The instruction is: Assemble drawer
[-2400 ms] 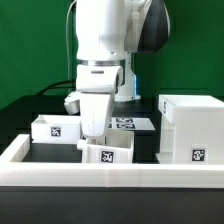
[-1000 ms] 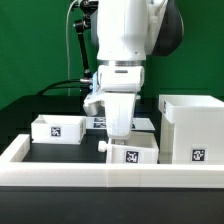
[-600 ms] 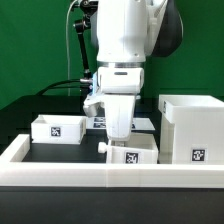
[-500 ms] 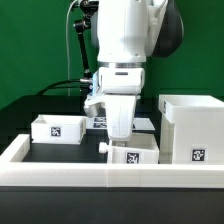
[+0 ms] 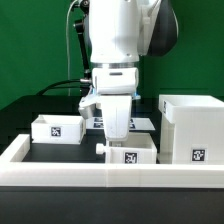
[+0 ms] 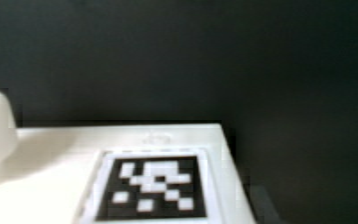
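Over the front tray [image 5: 137, 150], the gripper [image 5: 116, 130] is hanging low, and it is holding the tray. Having brought that tray just beside the housing [image 5: 190, 125], it is now edging toward the exterior view's left; sliding the tray in is likely coming next.

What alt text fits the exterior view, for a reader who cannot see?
A white robot arm reaches down, its gripper at a small white tray in front. A second tray sits at the exterior view's left, a large boxy housing at its right.
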Available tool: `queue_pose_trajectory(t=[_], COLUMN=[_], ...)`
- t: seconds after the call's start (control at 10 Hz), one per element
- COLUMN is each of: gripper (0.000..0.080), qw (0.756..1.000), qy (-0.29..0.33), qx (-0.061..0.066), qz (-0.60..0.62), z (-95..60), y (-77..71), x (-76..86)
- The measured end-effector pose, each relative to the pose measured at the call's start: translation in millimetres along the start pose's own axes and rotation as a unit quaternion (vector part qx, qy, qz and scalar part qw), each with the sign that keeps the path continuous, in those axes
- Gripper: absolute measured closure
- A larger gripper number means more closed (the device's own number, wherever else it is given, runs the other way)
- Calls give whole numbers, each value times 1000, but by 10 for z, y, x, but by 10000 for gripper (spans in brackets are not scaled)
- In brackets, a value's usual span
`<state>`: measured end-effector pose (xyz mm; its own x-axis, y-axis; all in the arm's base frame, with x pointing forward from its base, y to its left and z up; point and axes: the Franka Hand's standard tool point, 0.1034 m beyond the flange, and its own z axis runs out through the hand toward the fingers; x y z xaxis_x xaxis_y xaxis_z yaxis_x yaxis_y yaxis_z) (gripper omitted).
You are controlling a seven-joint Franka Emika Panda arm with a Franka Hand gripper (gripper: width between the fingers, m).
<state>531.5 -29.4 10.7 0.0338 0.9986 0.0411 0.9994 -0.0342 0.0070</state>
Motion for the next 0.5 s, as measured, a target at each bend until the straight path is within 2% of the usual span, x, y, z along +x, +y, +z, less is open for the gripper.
queue_pose_trajectory(t=[0.2, 0.5], gripper=[758, 758], qw=[1000, 1000], qy=[0, 0], qx=[0, -1], qz=[0, 2], z=[0, 11], y=[7, -1], x=[44, 25])
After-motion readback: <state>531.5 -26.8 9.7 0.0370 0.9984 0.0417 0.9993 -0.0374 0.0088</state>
